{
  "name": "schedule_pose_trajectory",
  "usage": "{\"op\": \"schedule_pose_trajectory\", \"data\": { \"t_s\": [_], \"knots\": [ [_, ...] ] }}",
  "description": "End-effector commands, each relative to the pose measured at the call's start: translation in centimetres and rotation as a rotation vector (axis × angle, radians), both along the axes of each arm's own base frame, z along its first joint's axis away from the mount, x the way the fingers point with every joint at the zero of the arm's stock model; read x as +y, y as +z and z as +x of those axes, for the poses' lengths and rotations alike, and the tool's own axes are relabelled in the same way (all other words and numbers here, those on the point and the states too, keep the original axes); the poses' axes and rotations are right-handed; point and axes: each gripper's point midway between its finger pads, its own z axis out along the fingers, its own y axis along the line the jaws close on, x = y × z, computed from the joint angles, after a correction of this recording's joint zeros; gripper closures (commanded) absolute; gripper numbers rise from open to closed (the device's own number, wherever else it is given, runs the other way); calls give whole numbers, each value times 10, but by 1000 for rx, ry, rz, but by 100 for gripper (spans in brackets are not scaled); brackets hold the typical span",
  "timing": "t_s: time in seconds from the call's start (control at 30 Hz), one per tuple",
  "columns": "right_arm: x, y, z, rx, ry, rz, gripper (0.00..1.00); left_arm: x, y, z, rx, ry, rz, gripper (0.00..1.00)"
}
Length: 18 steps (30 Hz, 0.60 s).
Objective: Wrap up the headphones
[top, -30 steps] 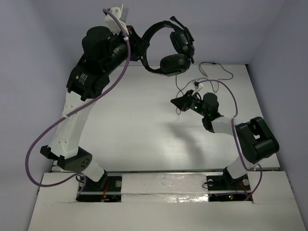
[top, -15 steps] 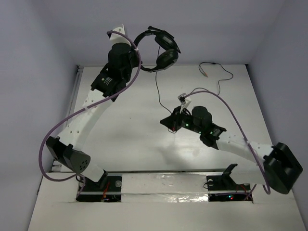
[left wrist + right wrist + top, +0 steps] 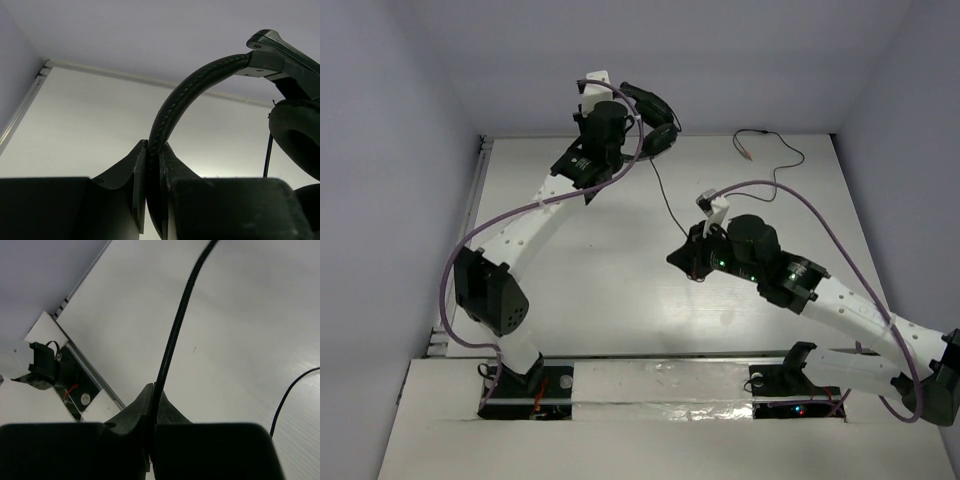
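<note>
The black headphones (image 3: 655, 118) hang in the air at the far edge of the table, held by the headband. My left gripper (image 3: 623, 112) is shut on the headband (image 3: 190, 87); one padded earcup (image 3: 297, 135) shows at the right of the left wrist view. The thin black cord (image 3: 665, 200) runs taut from the earcups down to my right gripper (image 3: 682, 260), which is shut on it (image 3: 172, 340). The rest of the cord (image 3: 782, 160) trails over the table to its plug (image 3: 748, 154) at the far right.
The white table (image 3: 580, 270) is walled at the far side and both flanks. Purple robot cables (image 3: 800, 205) loop over both arms. The arm bases (image 3: 530, 385) stand at the near edge.
My left arm has stretched out and swung the headphones lower. My right arm has extended left and nearer, drawing the cord taut between the two grippers.
</note>
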Motion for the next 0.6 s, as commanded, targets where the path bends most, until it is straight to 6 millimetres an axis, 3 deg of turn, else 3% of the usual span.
{"op": "schedule_pose_trajectory", "data": {
  "t_s": [0.0, 0.03, 0.13, 0.27, 0.37, 0.53, 0.57],
  "knots": [
    [-11, 28, 1, -52, -12, -80, 100, -5, 6, -1, -51, 44, 17, 100],
    [-13, 46, 6, -81, -34, -69, 100, -13, -1, -5, -32, 34, 42, 100],
    [-22, 60, 16, -118, -91, -107, 100, -30, -26, -14, 23, 8, 109, 100],
    [-34, 101, 32, -200, -178, -119, 100, -34, -64, -30, 97, -1, 183, 100],
    [-39, 122, 46, -272, -236, -132, 100, -37, -79, -47, 129, -38, 190, 100],
    [-30, 128, 70, -312, -282, -179, 100, -51, -84, -76, 164, -169, 163, 100],
    [-28, 128, 73, -316, -284, -180, 100, -51, -94, -81, 183, -192, 160, 100]
  ]
}}
